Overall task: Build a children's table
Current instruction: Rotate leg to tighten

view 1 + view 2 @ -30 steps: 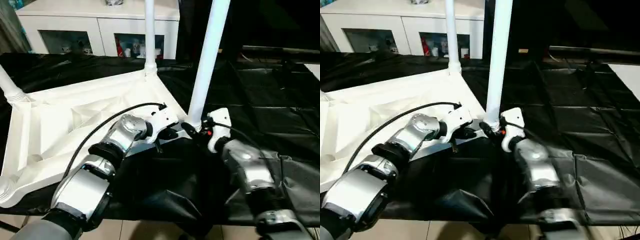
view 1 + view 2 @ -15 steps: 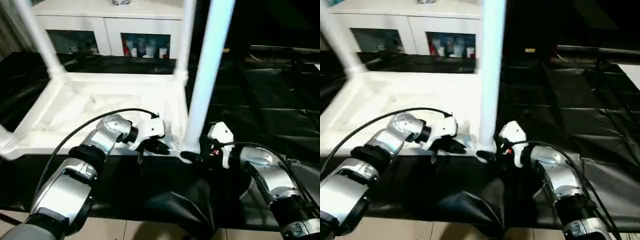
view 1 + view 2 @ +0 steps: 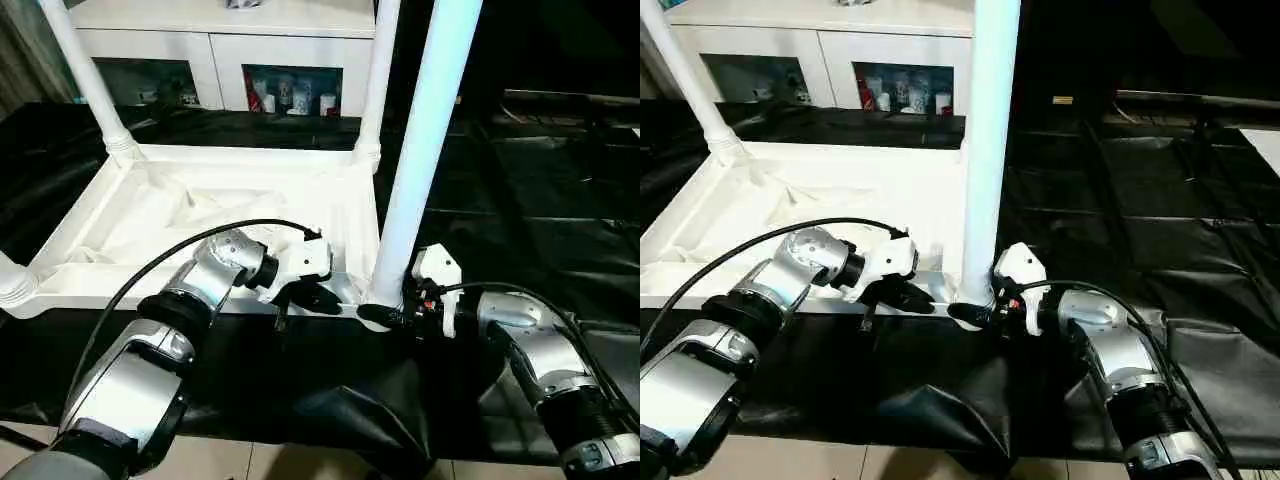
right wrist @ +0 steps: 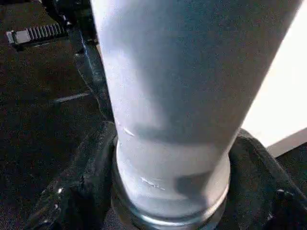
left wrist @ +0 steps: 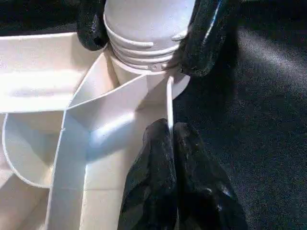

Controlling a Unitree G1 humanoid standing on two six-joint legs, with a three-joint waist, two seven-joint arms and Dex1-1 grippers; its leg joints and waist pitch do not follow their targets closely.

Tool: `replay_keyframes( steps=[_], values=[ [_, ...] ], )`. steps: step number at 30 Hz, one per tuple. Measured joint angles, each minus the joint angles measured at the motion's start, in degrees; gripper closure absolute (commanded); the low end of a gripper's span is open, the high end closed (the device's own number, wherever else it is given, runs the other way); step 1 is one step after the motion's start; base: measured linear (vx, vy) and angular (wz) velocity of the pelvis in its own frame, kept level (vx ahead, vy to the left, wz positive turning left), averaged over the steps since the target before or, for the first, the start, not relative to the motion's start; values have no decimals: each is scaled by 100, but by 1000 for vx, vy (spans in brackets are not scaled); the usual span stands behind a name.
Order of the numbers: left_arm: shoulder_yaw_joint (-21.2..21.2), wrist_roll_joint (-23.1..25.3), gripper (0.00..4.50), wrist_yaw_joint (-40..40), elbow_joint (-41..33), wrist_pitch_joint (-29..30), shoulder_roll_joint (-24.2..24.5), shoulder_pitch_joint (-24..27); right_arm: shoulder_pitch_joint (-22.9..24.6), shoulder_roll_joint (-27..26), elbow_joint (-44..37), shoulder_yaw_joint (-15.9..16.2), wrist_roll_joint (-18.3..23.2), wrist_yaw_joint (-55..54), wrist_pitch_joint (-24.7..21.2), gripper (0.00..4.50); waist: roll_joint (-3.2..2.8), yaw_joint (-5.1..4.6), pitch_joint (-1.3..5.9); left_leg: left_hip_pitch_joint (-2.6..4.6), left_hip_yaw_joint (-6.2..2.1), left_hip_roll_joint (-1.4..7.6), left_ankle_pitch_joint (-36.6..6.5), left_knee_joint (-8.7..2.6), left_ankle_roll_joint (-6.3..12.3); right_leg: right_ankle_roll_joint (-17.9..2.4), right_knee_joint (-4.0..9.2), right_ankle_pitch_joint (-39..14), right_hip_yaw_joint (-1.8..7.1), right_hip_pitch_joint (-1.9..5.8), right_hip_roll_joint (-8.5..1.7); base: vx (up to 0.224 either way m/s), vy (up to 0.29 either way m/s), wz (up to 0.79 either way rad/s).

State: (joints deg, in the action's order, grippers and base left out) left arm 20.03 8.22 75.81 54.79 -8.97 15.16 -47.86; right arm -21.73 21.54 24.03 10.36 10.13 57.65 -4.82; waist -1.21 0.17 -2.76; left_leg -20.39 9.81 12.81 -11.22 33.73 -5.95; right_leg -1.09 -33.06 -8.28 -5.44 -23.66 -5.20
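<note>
**Desk:** What have you got in front of you?

**Me:** I'm looking down at the children's table (image 3: 215, 215), flipped with its ribbed underside up, lying across the left and centre of the head picture on the black-draped table (image 3: 560, 210). Three of its legs stand upright in corner sockets: one at the upper left (image 3: 88, 85), one at the top centre (image 3: 380, 75), and the near leg (image 3: 425, 150) running from the top edge down to just right of centre.

**Desk:** Left gripper?

**Me:** My left gripper (image 3: 305, 296) sits at the near edge of the top, just left of that near leg's socket. In the left wrist picture its fingers (image 5: 158, 167) are pressed together, pinching the thin white rim (image 5: 169, 103) of the top where it meets the socket.

**Desk:** And the right?

**Me:** My right gripper (image 3: 385, 316) is at the foot of the near leg, lower centre of the head picture. Its jaws stand wide, one black finger (image 4: 79, 187) on each side of the leg's base, right where the threaded collar (image 5: 141, 45) enters the socket. I see both fingers against the tube in the right wrist picture, hugging it.

**Desk:** Anything behind?

**Me:** A white cabinet (image 3: 215, 40) along the top of the frame.
</note>
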Motion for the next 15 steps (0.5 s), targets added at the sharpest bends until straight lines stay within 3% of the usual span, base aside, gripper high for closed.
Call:
replay_keyframes(
  steps=[7,15],
  values=[
    [-118,16,450,-411,10,277,-55,23,-106,-392,309,-133,-75,-641,37,178,11,-68,5,15,1,-3,-6,9,-11,-4,-7,5,2,4,3,0,0,0],
    [-409,77,450,-2720,687,1105,-899,-375,-703,-1481,1348,-886,-351,-3584,54,178,5,-176,4,29,-2,-18,-6,20,-13,20,1,-8,2,15,-3,0,0,0]
  ],
)
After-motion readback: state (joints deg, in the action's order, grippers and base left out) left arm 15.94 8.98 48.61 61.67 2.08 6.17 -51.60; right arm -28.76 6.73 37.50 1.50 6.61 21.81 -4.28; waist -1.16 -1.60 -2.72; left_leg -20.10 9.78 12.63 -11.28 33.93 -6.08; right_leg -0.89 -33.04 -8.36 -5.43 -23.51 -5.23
